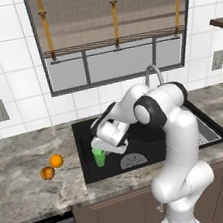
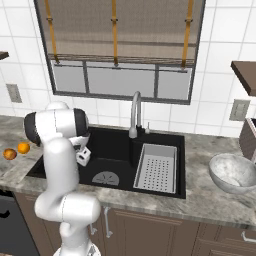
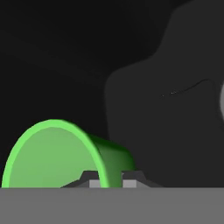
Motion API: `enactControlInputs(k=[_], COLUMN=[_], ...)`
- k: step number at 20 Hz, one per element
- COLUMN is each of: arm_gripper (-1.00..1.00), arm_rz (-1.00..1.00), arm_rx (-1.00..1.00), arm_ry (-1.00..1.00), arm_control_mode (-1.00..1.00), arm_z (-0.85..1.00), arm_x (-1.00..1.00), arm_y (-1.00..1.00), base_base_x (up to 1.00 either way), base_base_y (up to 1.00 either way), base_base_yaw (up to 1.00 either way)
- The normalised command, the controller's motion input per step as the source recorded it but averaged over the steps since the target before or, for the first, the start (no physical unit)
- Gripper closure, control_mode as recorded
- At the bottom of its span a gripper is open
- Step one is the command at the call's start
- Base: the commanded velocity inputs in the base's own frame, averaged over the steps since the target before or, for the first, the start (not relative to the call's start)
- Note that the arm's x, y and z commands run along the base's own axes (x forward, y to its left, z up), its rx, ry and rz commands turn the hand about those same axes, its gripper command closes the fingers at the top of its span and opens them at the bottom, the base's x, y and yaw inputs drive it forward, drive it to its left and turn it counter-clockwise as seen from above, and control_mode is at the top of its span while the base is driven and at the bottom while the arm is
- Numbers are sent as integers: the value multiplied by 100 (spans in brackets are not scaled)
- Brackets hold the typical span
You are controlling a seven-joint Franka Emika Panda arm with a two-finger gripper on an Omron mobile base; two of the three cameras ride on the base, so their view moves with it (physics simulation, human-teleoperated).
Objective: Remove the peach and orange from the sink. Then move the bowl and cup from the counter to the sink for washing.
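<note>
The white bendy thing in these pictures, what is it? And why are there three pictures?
It is a robot arm with a two-finger gripper at its end. Two cameras ride behind it, one on its left and one on its right, so those two pictures show the same kitchen from two sides. The third camera sits on the hand itself and looks along the fingers. The gripper is shut on the rim of a green cup, holding it over the black sink; up close the cup looks huge. An orange and a peach lie on the counter left of the sink. A grey bowl waits on the counter to its right.
</note>
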Motion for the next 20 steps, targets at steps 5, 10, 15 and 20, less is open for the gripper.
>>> enactControlInputs(k=[5, 10, 15, 20], arm_gripper=[100, 100, 100, 100], arm_rz=[2, 1, 2, 1], arm_rx=[0, 0, 0, 0], arm_ry=[0, 0, 0, -4], arm_control_mode=[-100, -100, -100, -100], arm_z=[-28, -26, -26, -22], arm_x=[21, 23, 24, 26], arm_y=[10, 11, 9, 12], base_base_x=[0, 0, 0, 0], base_base_y=[0, 0, 0, 0], base_base_yaw=[0, 0, 0, 0])
